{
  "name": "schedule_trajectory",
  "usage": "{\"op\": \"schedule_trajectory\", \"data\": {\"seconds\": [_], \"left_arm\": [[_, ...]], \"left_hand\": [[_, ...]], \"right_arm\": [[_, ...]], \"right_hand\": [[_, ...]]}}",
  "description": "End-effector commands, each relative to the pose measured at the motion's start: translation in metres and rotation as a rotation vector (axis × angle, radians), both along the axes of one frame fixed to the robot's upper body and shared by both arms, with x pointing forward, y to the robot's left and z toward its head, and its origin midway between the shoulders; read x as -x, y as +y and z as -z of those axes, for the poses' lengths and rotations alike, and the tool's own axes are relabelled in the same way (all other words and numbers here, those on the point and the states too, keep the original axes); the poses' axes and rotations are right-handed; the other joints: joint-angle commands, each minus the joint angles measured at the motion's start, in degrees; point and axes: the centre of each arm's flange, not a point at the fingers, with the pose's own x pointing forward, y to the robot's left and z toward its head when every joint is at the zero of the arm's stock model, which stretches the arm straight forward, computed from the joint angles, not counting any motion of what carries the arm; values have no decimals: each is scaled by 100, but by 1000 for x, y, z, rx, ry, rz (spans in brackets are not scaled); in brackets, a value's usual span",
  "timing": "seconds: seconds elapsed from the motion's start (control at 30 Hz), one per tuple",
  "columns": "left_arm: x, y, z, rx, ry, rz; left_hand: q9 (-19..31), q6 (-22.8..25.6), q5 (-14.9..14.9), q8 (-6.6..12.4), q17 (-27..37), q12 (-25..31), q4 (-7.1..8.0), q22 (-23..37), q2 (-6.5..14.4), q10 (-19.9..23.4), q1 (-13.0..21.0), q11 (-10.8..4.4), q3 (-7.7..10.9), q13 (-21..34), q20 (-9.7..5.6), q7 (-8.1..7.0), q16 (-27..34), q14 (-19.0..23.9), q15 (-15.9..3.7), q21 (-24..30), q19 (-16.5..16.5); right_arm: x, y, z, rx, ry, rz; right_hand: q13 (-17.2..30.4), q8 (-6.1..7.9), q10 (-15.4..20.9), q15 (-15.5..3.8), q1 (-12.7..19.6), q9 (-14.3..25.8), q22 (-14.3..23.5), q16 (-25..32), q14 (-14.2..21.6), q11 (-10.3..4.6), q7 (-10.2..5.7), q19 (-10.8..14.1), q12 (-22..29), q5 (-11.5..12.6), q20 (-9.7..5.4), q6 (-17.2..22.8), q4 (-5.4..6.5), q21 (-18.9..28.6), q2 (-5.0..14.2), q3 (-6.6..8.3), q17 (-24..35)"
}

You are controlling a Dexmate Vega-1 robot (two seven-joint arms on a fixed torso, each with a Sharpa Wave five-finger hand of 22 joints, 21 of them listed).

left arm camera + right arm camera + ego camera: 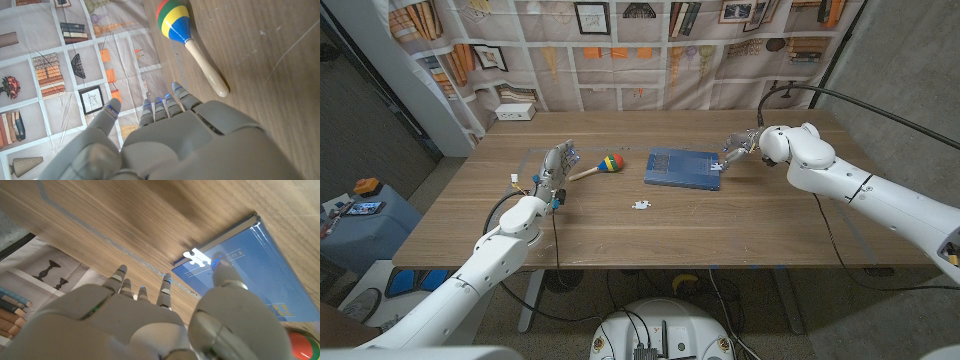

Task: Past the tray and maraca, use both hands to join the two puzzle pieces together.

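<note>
1. Lying alone near table centre, one white puzzle piece (640,205) could skid if nudged.
2. At ten o'clock from it, the left hand (558,165) holds nothing, fingers apart, beside the maraca (597,167), which may roll.
3. At two o'clock, the empty right hand (738,146) hovers by the second piece (716,164) on the blue tray (682,168); a clumsy pinch could knock it off.

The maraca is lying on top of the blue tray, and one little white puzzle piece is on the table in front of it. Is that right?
Not quite. The maraca is not on the blue tray; the head view shows it lying on the wooden table beside the tray, on the left hand's side. The rest is right: one little white puzzle piece is on the table in front.
</note>
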Motion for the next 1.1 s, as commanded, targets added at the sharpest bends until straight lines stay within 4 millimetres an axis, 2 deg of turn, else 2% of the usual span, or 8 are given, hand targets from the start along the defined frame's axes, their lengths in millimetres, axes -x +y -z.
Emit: {"op": "schedule_trajectory", "data": {"seconds": [0.03,0.53,1.1], "left_arm": [[3,0,1,-4,8,-11],[5,-3,4,-13,24,-6],[5,-5,9,-16,42,-4]], "left_hand": [[33,54,31,-1,15,-15,-7,15,428,15,-41,-16,35,29,-1,4,0,26,-24,-3,34],[35,71,27,1,13,-20,-20,16,428,17,-36,-16,45,30,5,6,-5,29,-23,-5,41],[36,69,23,-5,17,-32,-20,16,428,-1,-42,-27,47,31,18,-3,-5,32,-17,-9,42]], "right_arm": [[-8,2,9,25,2,19],[-14,6,19,50,-22,33],[-21,10,22,70,-44,24]], "right_hand": [[24,66,-21,36,78,30,15,56,-64,4,-21,30,28,30,4,113,13,18,39,31,11],[28,227,69,-39,254,81,17,98,51,0,-40,174,53,42,-56,337,14,33,42,61,10],[30,382,188,-125,482,127,17,139,186,-65,-198,333,78,18,-126,533,11,40,53,99,9]]}}
